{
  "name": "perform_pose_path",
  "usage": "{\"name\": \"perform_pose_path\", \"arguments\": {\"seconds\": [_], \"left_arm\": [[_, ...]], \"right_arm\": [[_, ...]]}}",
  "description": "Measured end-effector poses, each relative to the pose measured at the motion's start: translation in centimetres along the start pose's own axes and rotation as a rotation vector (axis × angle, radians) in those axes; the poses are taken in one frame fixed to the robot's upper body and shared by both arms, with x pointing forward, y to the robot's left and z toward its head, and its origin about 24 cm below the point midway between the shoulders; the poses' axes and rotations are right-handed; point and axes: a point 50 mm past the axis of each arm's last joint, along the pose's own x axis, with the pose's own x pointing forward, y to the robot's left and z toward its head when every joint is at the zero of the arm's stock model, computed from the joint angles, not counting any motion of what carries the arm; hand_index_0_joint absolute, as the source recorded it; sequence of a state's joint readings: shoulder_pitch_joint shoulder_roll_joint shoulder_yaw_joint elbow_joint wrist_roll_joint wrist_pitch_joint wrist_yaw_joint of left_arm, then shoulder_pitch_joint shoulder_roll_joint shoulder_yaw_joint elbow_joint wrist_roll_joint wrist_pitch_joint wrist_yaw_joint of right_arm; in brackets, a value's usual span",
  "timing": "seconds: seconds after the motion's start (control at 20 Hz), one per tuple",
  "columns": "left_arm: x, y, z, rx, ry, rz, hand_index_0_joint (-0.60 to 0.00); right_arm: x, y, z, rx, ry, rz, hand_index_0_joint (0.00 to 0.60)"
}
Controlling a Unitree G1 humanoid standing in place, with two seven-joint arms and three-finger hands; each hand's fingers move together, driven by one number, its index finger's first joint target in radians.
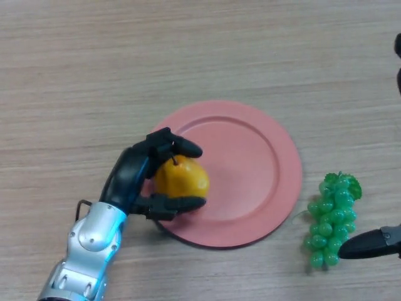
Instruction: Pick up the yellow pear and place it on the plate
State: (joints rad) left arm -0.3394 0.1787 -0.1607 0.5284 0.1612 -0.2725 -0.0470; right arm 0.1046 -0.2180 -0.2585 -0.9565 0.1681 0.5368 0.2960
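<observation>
A yellow pear with a dark stem sits over the left part of a round pink plate in the head view. My left hand comes in from the lower left and is curled round the pear, fingers above it and thumb below it. I cannot tell whether the pear rests on the plate or is held just above it. My right hand shows only as dark tips at the right edge, one of them beside the grapes.
A bunch of green plastic grapes lies on the wooden table just right of the plate. A dark object shows at the right edge.
</observation>
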Motion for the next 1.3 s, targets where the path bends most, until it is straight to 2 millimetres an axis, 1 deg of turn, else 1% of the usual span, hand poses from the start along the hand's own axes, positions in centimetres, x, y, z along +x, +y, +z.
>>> {"name": "perform_pose_path", "arguments": {"seconds": [0.1, 0.15, 0.2, 0.25, 0.3, 0.35, 0.4, 0.55, 0.6, 0.65, 0.7, 0.8, 0.85, 0.9, 0.95, 1.0, 1.05, 1.1, 1.2, 1.25, 1.3], "left_arm": [[0.1, -0.3, 0.2, 0.002, -0.007, -0.014, -0.6], [0.2, -0.4, 0.4, -0.021, -0.013, -0.009, -0.501], [0.3, -0.3, 0.6, -0.023, -0.024, 0.005, -0.349], [0.3, -0.3, 0.8, -0.022, -0.03, 0.006, -0.251], [0.4, -0.2, 1.1, -0.016, -0.034, 0.01, -0.1], [0.3, 0.0, 1.5, -0.015, -0.039, 0.021, -0.018], [0.0, 0.6, 2.2, 0.021, -0.062, 0.048, 0.0], [-1.1, 2.3, 4.2, 0.014, -0.107, 0.129, 0.0], [-1.7, 2.9, 5.3, 0.011, -0.126, 0.143, 0.0], [-2.3, 3.2, 6.1, 0.002, -0.137, 0.146, 0.0], [-3.2, 3.4, 7.2, -0.006, -0.168, 0.149, 0.0], [-4.3, 4.0, 8.6, -0.102, -0.223, 0.15, 0.0], [-4.7, 4.6, 8.8, -0.096, -0.221, 0.15, 0.0], [-5.5, 5.9, 8.6, -0.148, -0.207, 0.134, 0.0], [-6.1, 6.9, 8.3, -0.144, -0.193, 0.163, 0.0], [-7.1, 8.2, 8.0, -0.128, -0.174, 0.219, 0.0], [-7.7, 8.8, 8.1, -0.125, -0.17, 0.245, 0.0], [-8.4, 9.3, 8.6, -0.184, -0.21, 0.255, 0.0], [-8.7, 9.1, 9.6, -0.196, -0.248, 0.238, 0.0], [-8.6, 8.8, 9.7, -0.197, -0.25, 0.22, 0.0], [-8.3, 8.2, 9.8, -0.202, -0.25, 0.193, 0.0]], "right_arm": [[0.0, 0.0, 0.0, 0.001, -0.001, -0.003, 0.0], [0.0, 0.0, 0.0, 0.0, -0.001, -0.003, 0.0], [0.0, 0.0, 0.0, 0.0, -0.001, -0.002, 0.0], [0.0, 0.0, 0.0, 0.0, 0.0, -0.003, 0.0], [0.0, 0.0, 0.0, 0.001, -0.001, 0.001, 0.0], [0.1, 0.2, 0.0, 0.004, -0.003, 0.01, 0.0], [0.3, 0.7, 0.1, -0.002, -0.006, 0.027, 0.0], [0.6, 0.9, 0.3, 0.003, -0.022, 0.044, 0.0], [0.6, 0.9, 0.3, 0.001, -0.022, 0.045, 0.0], [0.7, 1.0, 0.3, 0.002, -0.023, 0.047, 0.0], [0.7, 1.0, 0.2, 0.003, -0.02, 0.049, 0.0], [0.9, 1.2, -0.1, 0.011, -0.006, 0.064, 0.0], [1.1, 1.2, -0.4, 0.015, 0.003, 0.064, 0.0], [1.2, 1.1, -0.4, 0.013, 0.006, 0.063, 0.0], [1.3, 1.0, -0.4, 0.009, 0.004, 0.065, 0.0], [1.5, 0.9, -0.7, 0.013, 0.013, 0.064, 0.0], [1.6, 0.9, -1.0, 0.019, 0.025, 0.063, 0.0], [1.7, 0.9, -1.1, 0.022, 0.028, 0.064, 0.0], [2.0, 1.0, -0.7, 0.036, 0.002, 0.084, 0.0], [2.2, 1.1, -0.7, 0.036, 0.001, 0.089, 0.0], [2.5, 1.1, -1.2, 0.042, 0.021, 0.097, 0.0]]}}
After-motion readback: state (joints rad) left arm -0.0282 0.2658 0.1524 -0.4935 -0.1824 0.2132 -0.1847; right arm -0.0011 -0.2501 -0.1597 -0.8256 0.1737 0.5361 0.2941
